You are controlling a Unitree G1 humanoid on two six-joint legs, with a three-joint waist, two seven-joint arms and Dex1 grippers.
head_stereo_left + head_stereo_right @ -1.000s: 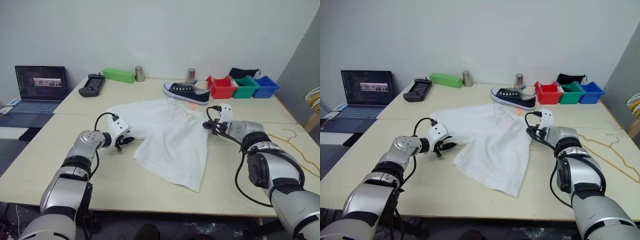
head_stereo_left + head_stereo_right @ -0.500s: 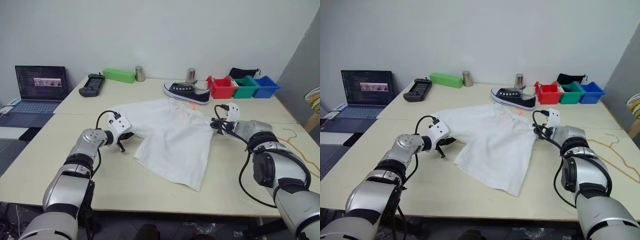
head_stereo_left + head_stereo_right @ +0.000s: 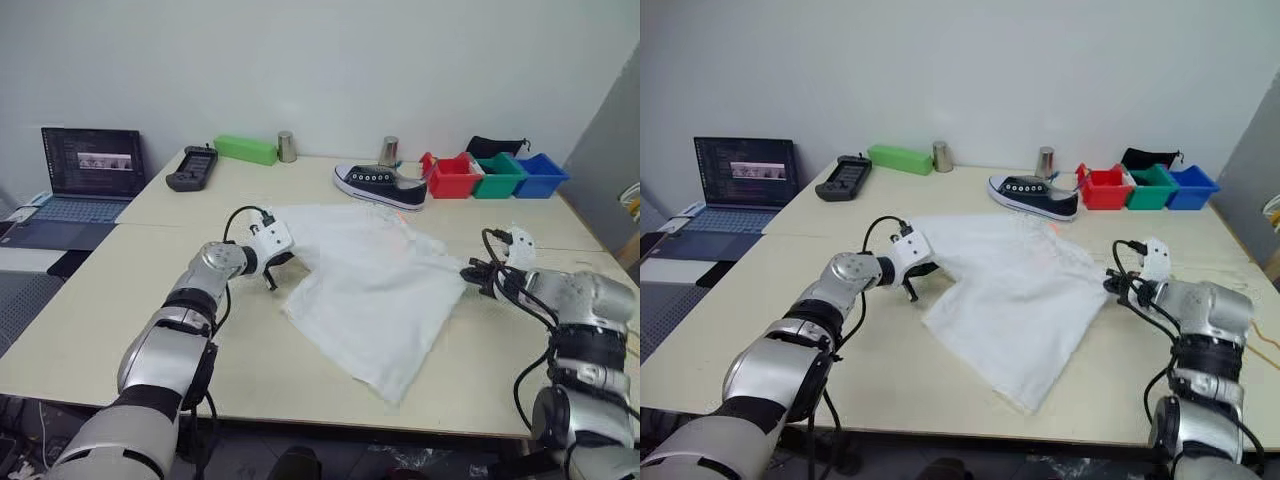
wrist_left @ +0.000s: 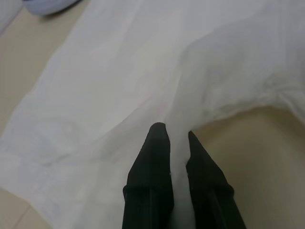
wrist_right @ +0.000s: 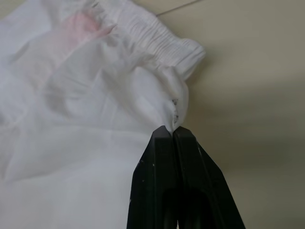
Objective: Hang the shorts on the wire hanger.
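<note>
Both tools pinch shorts [image 3: 375, 290]: left tool [image 4: 172, 138], right tool [image 5: 172, 131]. Shorts flat on worktop [image 3: 120, 320]; hanging not begun.

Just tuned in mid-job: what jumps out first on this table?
The white shorts sprawl across the middle of the table, pinched from both sides: the left gripper is shut on the edge at the robot's left, the right gripper on the waistband corner at its right. Behind them, a black sneaker lies beside red, green and blue bins at the far edge.
</note>
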